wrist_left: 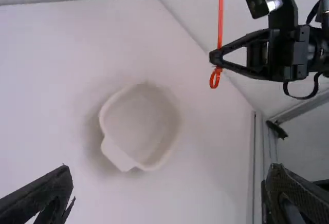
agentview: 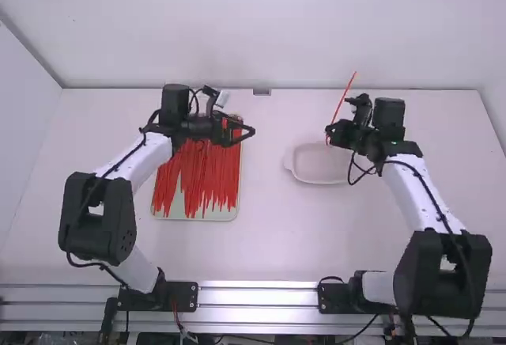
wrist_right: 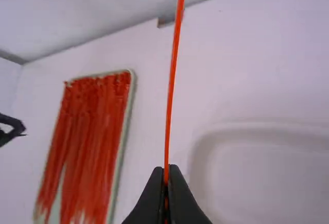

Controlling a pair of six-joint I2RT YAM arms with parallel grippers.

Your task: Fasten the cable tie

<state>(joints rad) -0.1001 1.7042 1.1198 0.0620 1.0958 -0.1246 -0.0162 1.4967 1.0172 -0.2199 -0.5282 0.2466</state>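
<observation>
My right gripper (agentview: 329, 134) is shut on an orange-red cable tie (agentview: 343, 100) above the left end of the white dish (agentview: 316, 171). The tie's long tail (wrist_right: 174, 75) rises from the closed fingertips, and a small loop (wrist_left: 215, 77) hangs below them. My left gripper (agentview: 247, 131) stands open with nothing between its fingers, over the top right corner of the tray (agentview: 229, 215) that carries a pile of red cable ties (agentview: 198, 175). In the left wrist view the right gripper (wrist_left: 218, 58) hangs above the dish (wrist_left: 140, 126).
The tray of ties (wrist_right: 87, 136) lies left of centre and the dish (wrist_right: 262, 172) right of centre, with bare white table between them. White walls close the table at the back and the left. A metal rail (agentview: 253, 293) runs along the front edge.
</observation>
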